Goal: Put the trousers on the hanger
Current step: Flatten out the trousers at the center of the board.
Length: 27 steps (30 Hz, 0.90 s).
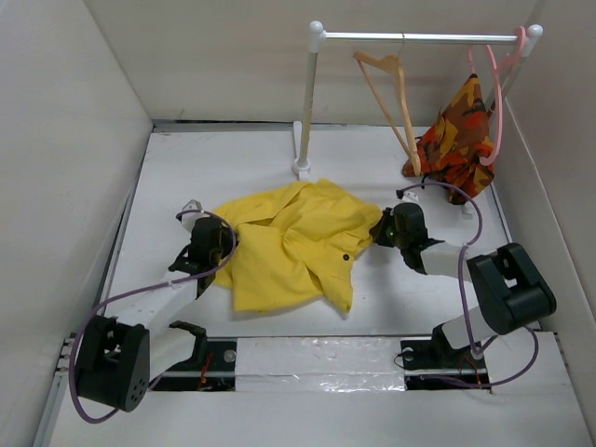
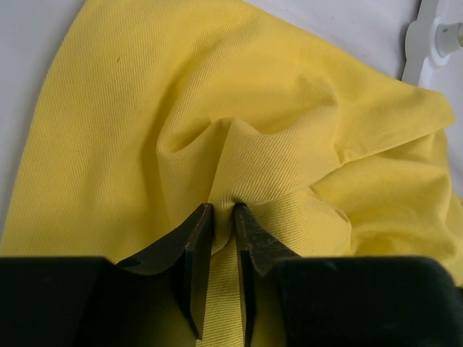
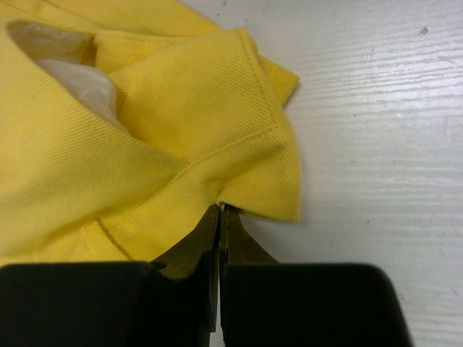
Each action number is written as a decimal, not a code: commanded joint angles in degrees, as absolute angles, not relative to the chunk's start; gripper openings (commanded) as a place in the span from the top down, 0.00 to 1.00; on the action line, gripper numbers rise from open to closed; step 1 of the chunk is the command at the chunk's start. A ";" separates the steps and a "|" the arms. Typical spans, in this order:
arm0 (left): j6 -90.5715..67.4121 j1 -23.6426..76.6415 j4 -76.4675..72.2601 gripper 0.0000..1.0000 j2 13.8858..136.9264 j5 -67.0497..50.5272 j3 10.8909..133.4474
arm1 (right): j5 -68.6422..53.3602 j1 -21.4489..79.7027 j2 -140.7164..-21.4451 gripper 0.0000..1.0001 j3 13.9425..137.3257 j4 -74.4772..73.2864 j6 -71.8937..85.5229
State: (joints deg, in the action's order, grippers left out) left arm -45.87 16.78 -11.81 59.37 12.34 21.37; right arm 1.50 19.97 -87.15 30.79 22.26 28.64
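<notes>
Trousers of bright yellow cloth, held at two opposite edges. The left gripper has its jaws clamped on a raised fold, with a narrow ridge of fabric squeezed between the dark fingers and creases fanning away from the pinch. The right gripper has its jaws pressed almost together on a stitched hem corner, and a pale lining shows in an opening further along the cloth. In the overhead view the left gripper sits at the garment's left margin and the right gripper at its right margin. The cloth lies crumpled between them on the white table. Beyond it, well apart, the tan wooden hanger hangs tilted from a rail. A pink hanger on the same rail carries an orange-red patterned garment.
</notes>
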 commanded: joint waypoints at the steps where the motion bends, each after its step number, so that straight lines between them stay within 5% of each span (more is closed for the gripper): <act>1: -43.60 16.52 -16.52 0.85 62.22 11.16 25.66 | 4.47 20.82 -80.09 1.00 28.83 27.69 29.09; 3: -43.42 16.52 -16.53 1.00 63.19 11.77 26.63 | 6.58 20.83 -73.32 1.00 27.78 24.19 28.13; 13: -42.10 16.52 -9.23 1.00 57.66 18.72 34.98 | 14.23 20.83 -42.93 1.00 30.84 5.20 25.76; 21: -39.91 19.68 -6.06 1.00 48.44 10.30 32.79 | 19.23 21.45 -30.51 1.00 41.21 -15.97 23.38; 22: -38.86 19.69 -5.80 0.96 48.17 7.50 32.52 | 23.42 21.45 -29.72 1.00 42.00 -17.65 23.03; 26: -37.97 20.30 -2.99 0.45 49.65 5.71 31.99 | 29.09 17.67 -29.70 1.00 42.63 -21.36 22.24; 27: -37.97 20.30 -2.99 0.43 50.62 5.63 31.91 | 29.27 16.80 -30.66 1.00 42.28 -20.66 22.85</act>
